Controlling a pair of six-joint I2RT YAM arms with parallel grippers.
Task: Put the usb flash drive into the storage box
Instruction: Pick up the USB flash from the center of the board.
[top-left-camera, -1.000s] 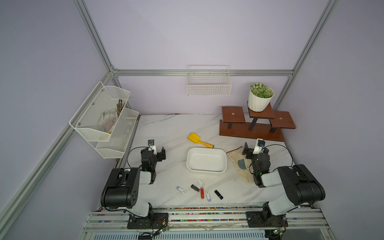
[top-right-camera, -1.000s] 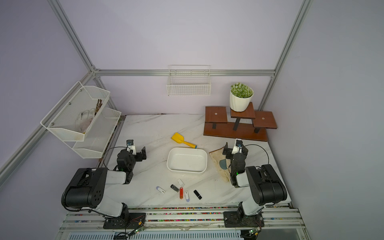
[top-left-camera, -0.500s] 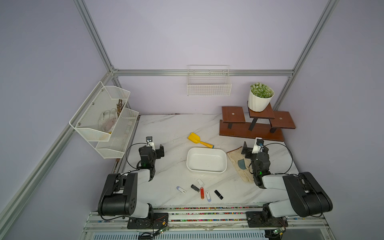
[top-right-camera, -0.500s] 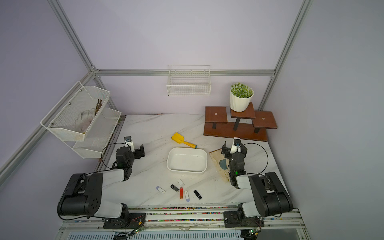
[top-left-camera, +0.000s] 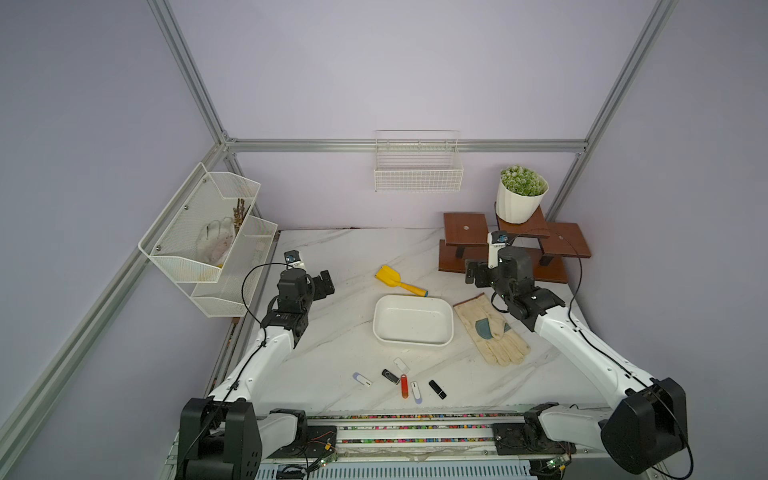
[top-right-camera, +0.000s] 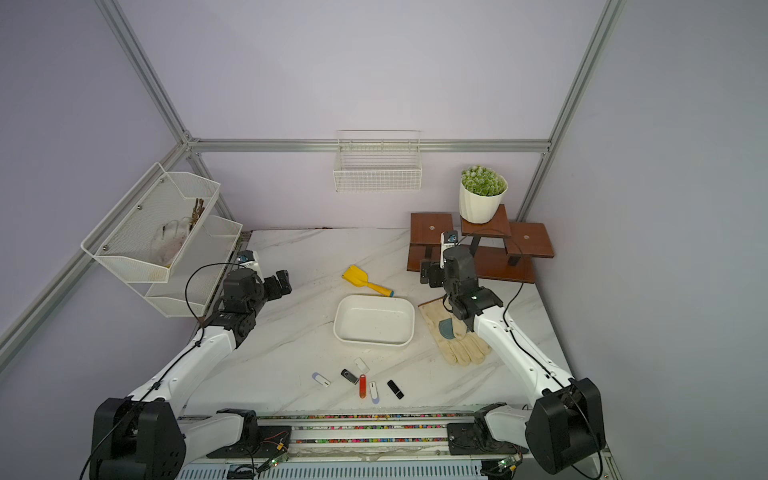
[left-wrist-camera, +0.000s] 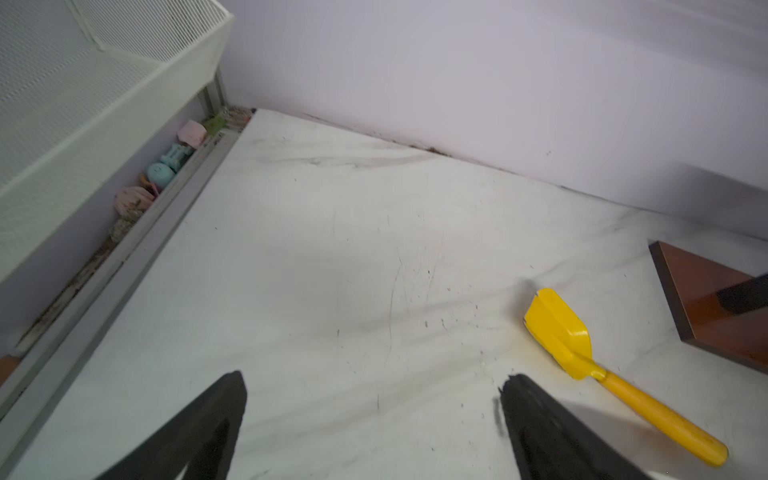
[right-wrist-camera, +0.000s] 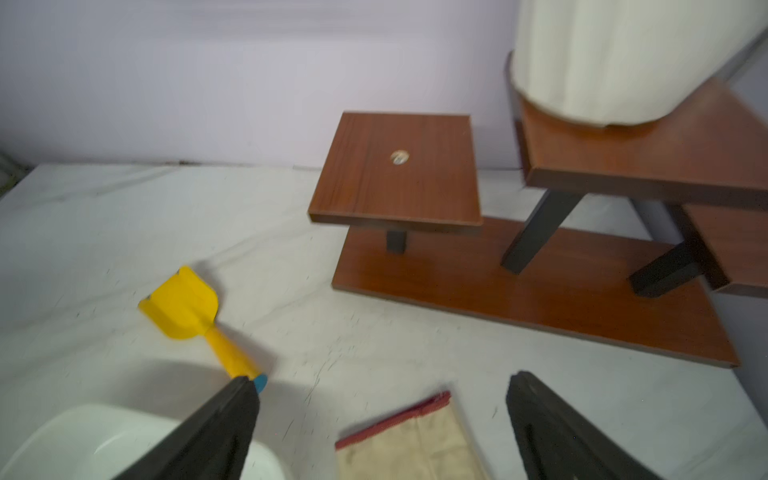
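Note:
The storage box (top-left-camera: 412, 318) (top-right-camera: 374, 316), a shallow white tub, sits empty mid-table; one corner of it (right-wrist-camera: 83, 436) shows in the right wrist view. Several usb flash drives lie in front of it near the table's front edge, among them a red one (top-left-camera: 404, 386) (top-right-camera: 363, 386), a black one (top-left-camera: 437, 389) and a white and blue one (top-left-camera: 361, 379). My left gripper (top-left-camera: 326, 284) (left-wrist-camera: 374, 380) hovers open and empty over bare marble, left of the box. My right gripper (top-left-camera: 473, 274) (right-wrist-camera: 382, 382) is open and empty, above the glove's cuff behind the box's right end.
A yellow toy shovel (top-left-camera: 399, 281) lies just behind the box. A tan work glove (top-left-camera: 492, 332) lies to the box's right. A wooden step stand (top-left-camera: 515, 253) with a potted plant (top-left-camera: 519, 199) fills the back right. White wire baskets (top-left-camera: 208, 241) hang on the left wall.
Both arms have unfolded and stretched out from their bases, carrying the grippers up and toward the back of the table. Both grippers have stayed open.

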